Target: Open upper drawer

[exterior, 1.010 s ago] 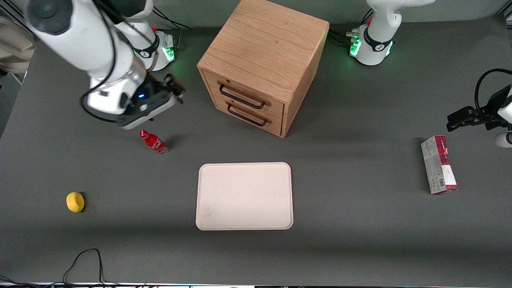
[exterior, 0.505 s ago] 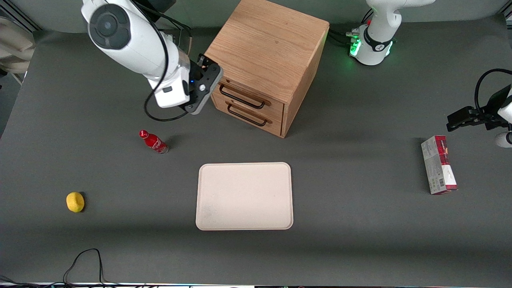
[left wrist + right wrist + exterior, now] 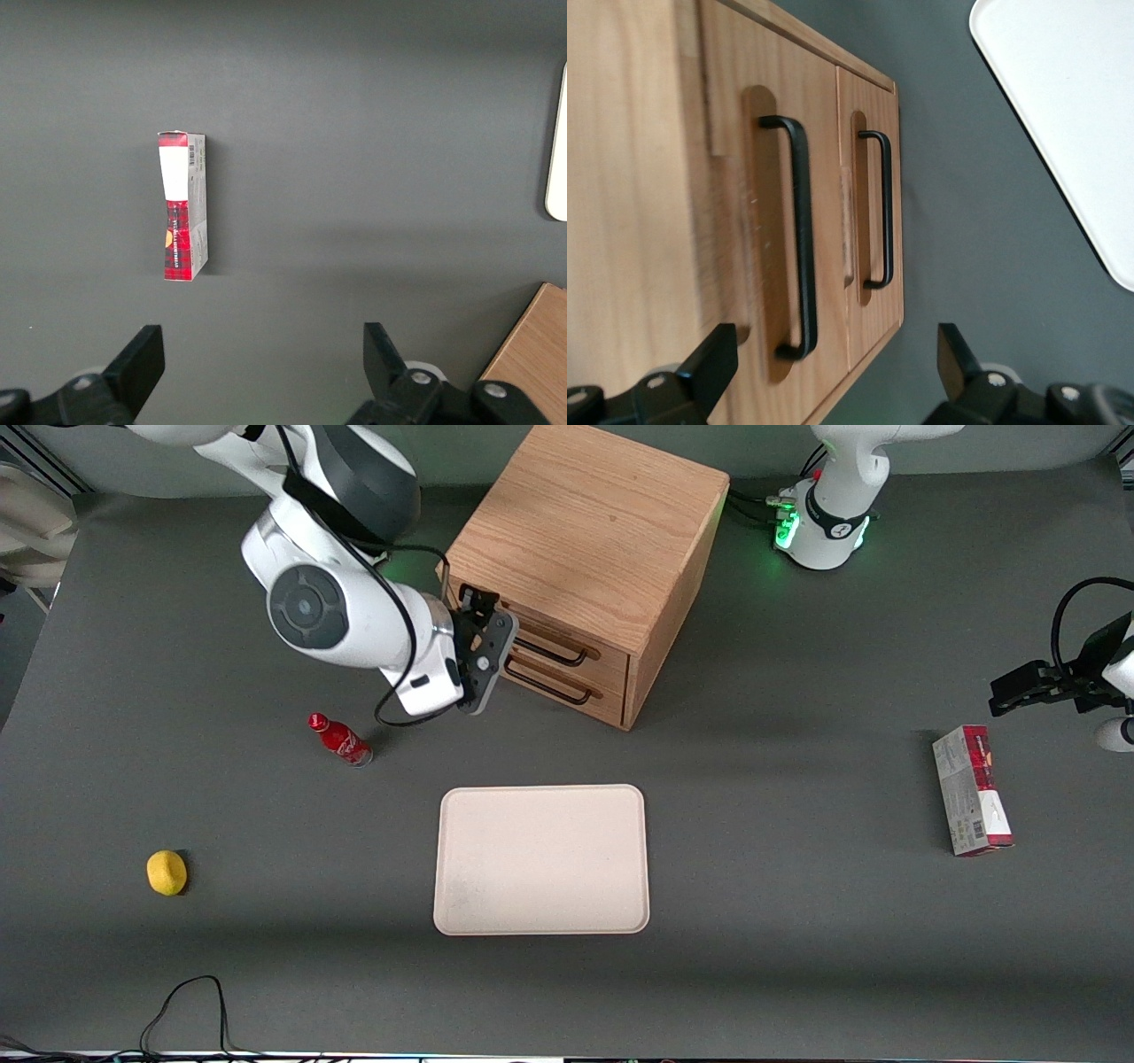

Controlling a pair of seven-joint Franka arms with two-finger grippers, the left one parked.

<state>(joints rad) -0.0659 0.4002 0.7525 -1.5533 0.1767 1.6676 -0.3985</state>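
With fingers spread apart, the claw [image 3: 483, 615] is seen just in front of the cabinet [image 3: 589, 531], whose closed upper drawer [image 3: 775, 239], likely stiff-sliding, is best gripped mid-bar on its rigid black handle [image 3: 799, 239], at the counter's twelve o'clock.

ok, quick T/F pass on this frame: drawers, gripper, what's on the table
1. The upper drawer is pulled out. False: it sits flush, shut.
2. The gripper is open, in front of the drawers. True.
3. The gripper grips the upper handle. False: nothing is between its fingers.
4. The tray holds a lemon. False: the lemon lies on the table.
5. The red bottle stands upright. True.
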